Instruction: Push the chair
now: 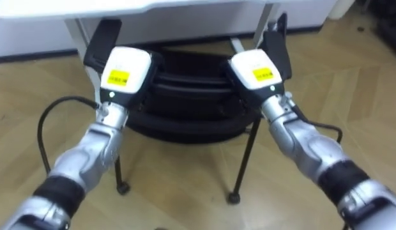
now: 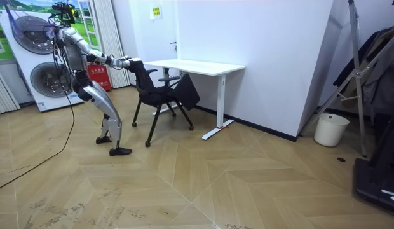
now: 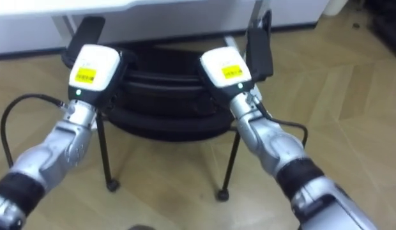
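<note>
Chair: black chair on thin metal legs (image 1: pixel 185 96), right in front of the robot, seat already partly under the white rectangular desk (image 1: pixel 121 7).
Left hand: left hand (image 1: pixel 126 73) sits on the top of the backrest, back of the hand up. The fingers go over the far side, so I can't tell if they're hooked on or just flat.
Right hand: right hand (image 1: pixel 255 70) is the same deal on the other end of the backrest, fingers hidden too.
Robot: in the room view it stands behind the chair, roughly upright with both arms stretched out.
Risk 1: the left black armrest (image 1: pixel 102 38) is just beside the white metal desk leg (image 1: pixel 76 32). One arm pushing harder would yaw the chair and jam it there.
Risk 2: the push is up high, so if a foot snags on the wooden herringbone floor (image 1: pixel 185 191), the chair probably tips instead of sliding.
Risk 3: a sudden slide could cost the robot its balance.
</note>
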Robot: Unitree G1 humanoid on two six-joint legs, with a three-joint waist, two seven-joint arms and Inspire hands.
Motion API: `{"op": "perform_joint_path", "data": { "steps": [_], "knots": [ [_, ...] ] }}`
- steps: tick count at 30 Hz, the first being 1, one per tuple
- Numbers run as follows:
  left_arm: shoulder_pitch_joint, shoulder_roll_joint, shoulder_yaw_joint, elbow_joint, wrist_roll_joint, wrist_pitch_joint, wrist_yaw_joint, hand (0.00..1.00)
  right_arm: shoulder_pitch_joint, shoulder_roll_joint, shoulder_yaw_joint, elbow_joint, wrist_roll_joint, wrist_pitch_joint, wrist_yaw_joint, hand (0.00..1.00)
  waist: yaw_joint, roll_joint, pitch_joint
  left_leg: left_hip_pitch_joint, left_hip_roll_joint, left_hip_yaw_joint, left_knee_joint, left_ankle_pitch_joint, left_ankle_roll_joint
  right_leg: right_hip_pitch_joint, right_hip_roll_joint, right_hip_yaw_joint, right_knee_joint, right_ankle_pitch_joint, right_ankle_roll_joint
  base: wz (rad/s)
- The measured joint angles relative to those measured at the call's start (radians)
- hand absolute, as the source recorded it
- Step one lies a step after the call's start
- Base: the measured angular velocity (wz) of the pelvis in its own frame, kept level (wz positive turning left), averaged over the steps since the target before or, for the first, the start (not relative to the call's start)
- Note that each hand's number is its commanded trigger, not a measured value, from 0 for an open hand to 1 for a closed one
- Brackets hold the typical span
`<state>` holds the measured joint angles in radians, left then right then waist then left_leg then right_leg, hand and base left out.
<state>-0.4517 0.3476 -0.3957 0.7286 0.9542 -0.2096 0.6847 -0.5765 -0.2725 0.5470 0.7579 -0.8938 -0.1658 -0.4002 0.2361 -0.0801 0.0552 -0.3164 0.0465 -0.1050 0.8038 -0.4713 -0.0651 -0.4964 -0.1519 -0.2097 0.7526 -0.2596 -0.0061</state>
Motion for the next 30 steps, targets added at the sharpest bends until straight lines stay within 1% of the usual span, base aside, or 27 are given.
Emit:
{"op": "perform_joint_path", "data": {
  "steps": [1, 2, 3, 4, 5, 7, 8, 9, 10, 11, 12, 13, 14, 15, 16, 17, 19, 21, 22, 23, 24, 25, 26, 27, 28, 29, 30],
  "knots": [
    [0.001, -0.004, 0.003, -0.005, -0.005, 0.011, 0.001, 1.0, -0.013, 0.0, 0.0, -0.002, 0.0, 0.002, 0.011, 1.0, 0.001, 0.007, 0.0044, 0.01, 0.021, 0.0, 0.004, -0.009, -0.019, 0.016, 0.016, -0.011, 0.006, 0.022, -0.034, 0.33],
    [0.001, -0.015, 0.004, -0.004, -0.01, 0.023, 0.001, 1.0, -0.023, 0.0, 0.0, 0.003, 0.0, 0.005, 0.024, 1.0, 0.006, 0.015, 0.0046, 0.022, 0.038, 0.0, -0.008, -0.008, -0.029, 0.027, 0.022, -0.027, 0.012, 0.006, -0.047, 0.28],
    [0.002, -0.02, 0.007, -0.005, -0.01, 0.029, 0.001, 1.0, -0.029, -0.002, 0.0, 0.004, 0.0, 0.005, 0.03, 1.0, 0.01, 0.017, 0.0047, 0.027, 0.045, 0.0, -0.019, -0.006, -0.034, 0.029, 0.026, -0.031, 0.011, 0.001, -0.052, 0.18],
    [0.002, -0.025, 0.015, -0.013, -0.01, 0.037, 0.003, 1.0, -0.041, -0.004, 0.0, 0.003, 0.0, 0.005, 0.036, 1.0, 0.015, 0.016, 0.0061, 0.03, 0.05, -0.007, -0.041, -0.001, -0.049, 0.027, 0.03, -0.04, 0.012, -0.008, -0.061, 0.12],
    [0.004, -0.027, 0.022, -0.021, -0.01, 0.045, 0.006, 1.0, -0.054, -0.004, 0.0, 0.003, 0.0, 0.005, 0.044, 1.0, 0.015, 0.013, 0.0075, 0.033, 0.05, -0.015, -0.061, 0.006, -0.061, 0.024, 0.032, -0.046, 0.012, -0.014, -0.064, 0.13],
    [0.009, -0.027, 0.03, -0.027, -0.01, 0.049, 0.013, 1.0, -0.064, -0.004, 0.0, 0.0, -0.002, 0.003, 0.055, 1.0, 0.014, 0.013, 0.0077, 0.041, 0.056, -0.019, -0.082, 0.01, -0.069, 0.025, 0.035, -0.054, 0.015, -0.024, -0.07, 0.1],
    [0.012, -0.027, 0.035, -0.027, -0.01, 0.049, 0.016, 1.0, -0.066, -0.004, -0.001, -0.004, -0.006, 0.003, 0.062, 1.0, 0.014, 0.013, 0.0077, 0.047, 0.061, -0.018, -0.09, 0.011, -0.07, 0.028, 0.042, -0.058, 0.021, -0.037, -0.072, 0.08],
    [0.013, -0.027, 0.035, -0.028, -0.01, 0.05, 0.019, 1.0, -0.066, -0.004, -0.001, -0.011, -0.007, 0.004, 0.069, 1.0, 0.014, 0.012, 0.0073, 0.05, 0.063, -0.018, -0.092, 0.01, -0.072, 0.028, 0.043, -0.059, 0.026, -0.045, -0.074, 0.08],
    [0.019, -0.026, 0.037, -0.034, -0.01, 0.052, 0.024, 1.0, -0.064, -0.004, -0.002, -0.023, -0.013, 0.007, 0.08, 1.0, 0.013, 0.01, 0.0064, 0.053, 0.065, -0.018, -0.088, 0.01, -0.072, 0.03, 0.047, -0.057, 0.034, -0.061, -0.081, 0.15],
    [0.027, -0.026, 0.037, -0.045, -0.01, 0.058, 0.026, 1.0, -0.059, -0.004, -0.009, -0.034, -0.015, 0.008, 0.089, 1.0, 0.005, 0.012, 0.0058, 0.048, 0.072, -0.015, -0.047, 0.018, -0.075, 0.036, 0.055, -0.056, 0.041, -0.074, -0.085, 0.19],
    [0.028, -0.026, 0.034, -0.045, -0.01, 0.06, 0.028, 1.0, -0.054, -0.004, -0.013, -0.037, -0.016, 0.008, 0.093, 1.0, 0.002, 0.012, 0.0062, 0.041, 0.077, -0.01, -0.019, 0.023, -0.071, 0.042, 0.061, -0.053, 0.047, -0.082, -0.086, 0.22],
    [0.032, -0.026, 0.023, -0.044, -0.01, 0.069, 0.028, 1.0, -0.045, -0.001, -0.017, -0.036, -0.019, 0.009, 0.101, 1.0, 0.002, 0.013, 0.0062, 0.023, 0.082, -0.01, 0.063, 0.042, -0.043, 0.058, 0.07, -0.04, 0.061, -0.099, -0.088, 0.11],
    [0.042, -0.027, 0.01, -0.047, -0.01, 0.079, 0.029, 1.0, -0.035, 0.002, -0.017, -0.031, -0.019, 0.007, 0.112, 1.0, 0.004, 0.015, 0.0055, 0.005, 0.084, -0.016, 0.153, 0.073, -0.028, 0.083, 0.076, -0.039, 0.074, -0.119, -0.088, 0.04],
    [0.049, -0.027, 0.004, -0.051, -0.01, 0.081, 0.029, 1.0, -0.027, 0.003, -0.017, -0.031, -0.019, 0.007, 0.112, 1.0, 0.005, 0.017, 0.0053, -0.005, 0.085, -0.021, 0.195, 0.093, -0.022, 0.096, 0.08, -0.04, 0.079, -0.128, -0.089, -0.03],
    [0.063, -0.027, -0.007, -0.058, -0.01, 0.091, 0.03, 1.0, -0.012, 0.008, -0.02, -0.029, -0.019, 0.006, 0.113, 1.0, 0.007, 0.02, 0.0064, -0.015, 0.085, -0.027, 0.254, 0.129, -0.015, 0.122, 0.082, -0.04, 0.089, -0.143, -0.091, 0.0],
    [0.073, -0.028, -0.014, -0.062, -0.009, 0.096, 0.029, 1.0, 0.003, 0.008, -0.022, -0.031, -0.019, 0.004, 0.114, 1.0, 0.006, 0.018, 0.0056, -0.018, 0.084, -0.025, 0.282, 0.148, -0.018, 0.142, 0.08, -0.04, 0.098, -0.15, -0.095, 0.04],
    [0.076, -0.028, -0.016, -0.061, -0.009, 0.096, 0.03, 1.0, 0.009, 0.007, -0.024, -0.035, -0.017, 0.002, 0.114, 1.0, 0.003, 0.02, 0.0052, -0.016, 0.084, -0.021, 0.295, 0.159, -0.018, 0.153, 0.079, -0.037, 0.101, -0.153, -0.094, 0.05],
    [0.075, -0.033, -0.01, -0.059, -0.009, 0.095, 0.029, 1.0, 0.007, 0.008, -0.025, -0.038, -0.017, 0.001, 0.113, 1.0, -0.016, 0.02, 0.0061, -0.023, 0.079, -0.02, 0.292, 0.16, -0.019, 0.156, 0.069, -0.041, 0.1, -0.153, -0.094, 0.2],
    [0.074, -0.039, -0.008, -0.058, -0.009, 0.094, 0.028, 1.0, 0.007, 0.005, -0.027, -0.038, -0.017, -0.003, 0.112, 1.0, -0.037, 0.016, 0.008, -0.026, 0.076, -0.017, 0.28, 0.149, -0.018, 0.16, 0.061, -0.037, 0.094, -0.152, -0.088, 0.46],
    [0.07, -0.046, -0.01, -0.053, -0.009, 0.092, 0.029, 1.0, 0.008, 0.0, -0.031, -0.037, -0.017, -0.009, 0.112, 1.0, -0.056, 0.015, 0.0088, -0.029, 0.069, -0.011, 0.239, 0.128, -0.017, 0.163, 0.05, -0.034, 0.081, -0.15, -0.076, 0.46],
    [0.066, -0.052, -0.011, -0.049, -0.009, 0.091, 0.029, 1.0, 0.008, -0.011, -0.033, -0.037, -0.015, -0.012, 0.112, 1.0, -0.065, 0.013, 0.0105, -0.035, 0.058, -0.009, 0.206, 0.119, -0.016, 0.163, 0.043, -0.03, 0.076, -0.151, -0.071, 0.3],
    [0.059, -0.064, -0.017, -0.039, -0.009, 0.091, 0.028, 1.0, 0.011, -0.019, -0.034, -0.036, -0.011, -0.022, 0.11, 1.0, -0.067, 0.008, 0.019, -0.051, 0.037, -0.006, 0.132, 0.117, -0.017, 0.162, 0.045, 0.002, 0.065, -0.147, -0.064, -0.04],
    [0.059, -0.073, -0.025, -0.035, -0.01, 0.091, 0.029, 1.0, 0.013, -0.03, -0.033, -0.032, -0.01, -0.031, 0.106, 1.0, -0.068, 0.005, 0.0222, -0.062, 0.008, 0.002, 0.025, 0.12, -0.021, 0.157, 0.048, 0.051, 0.06, -0.141, -0.046, -0.24],
    [0.06, -0.077, -0.027, -0.031, -0.01, 0.091, 0.031, 1.0, 0.014, -0.036, -0.033, -0.027, -0.01, -0.036, 0.102, 1.0, -0.062, 0.008, 0.0206, -0.065, 0.002, 0.015, -0.033, 0.123, -0.024, 0.151, 0.05, 0.073, 0.058, -0.136, -0.034, -0.66],
    [0.064, -0.085, -0.027, -0.027, -0.011, 0.091, 0.034, 1.0, 0.016, -0.045, -0.03, -0.022, -0.01, -0.039, 0.088, 1.0, -0.046, 0.022, 0.0158, -0.072, -0.004, 0.032, -0.069, 0.159, -0.018, 0.135, 0.052, 0.106, 0.053, -0.126, -0.003, -0.73],
    [0.062, -0.087, -0.024, -0.028, -0.013, 0.091, 0.035, 1.0, 0.016, -0.045, -0.03, -0.027, -0.013, -0.03, 0.073, 1.0, -0.045, 0.031, 0.0065, -0.072, -0.009, 0.058, -0.084, 0.164, 0.0, 0.122, 0.059, 0.124, 0.032, -0.108, 0.023, -0.67],
    [0.056, -0.087, -0.022, -0.028, -0.013, 0.091, 0.037, 1.0, 0.015, -0.048, -0.031, -0.032, -0.013, -0.029, 0.07, 0.64, -0.044, 0.027, 0.0071, -0.074, -0.012, 0.075, -0.095, 0.17, 0.011, 0.114, 0.056, 0.132, 0.02, -0.097, 0.031, -0.42]
  ]
}}
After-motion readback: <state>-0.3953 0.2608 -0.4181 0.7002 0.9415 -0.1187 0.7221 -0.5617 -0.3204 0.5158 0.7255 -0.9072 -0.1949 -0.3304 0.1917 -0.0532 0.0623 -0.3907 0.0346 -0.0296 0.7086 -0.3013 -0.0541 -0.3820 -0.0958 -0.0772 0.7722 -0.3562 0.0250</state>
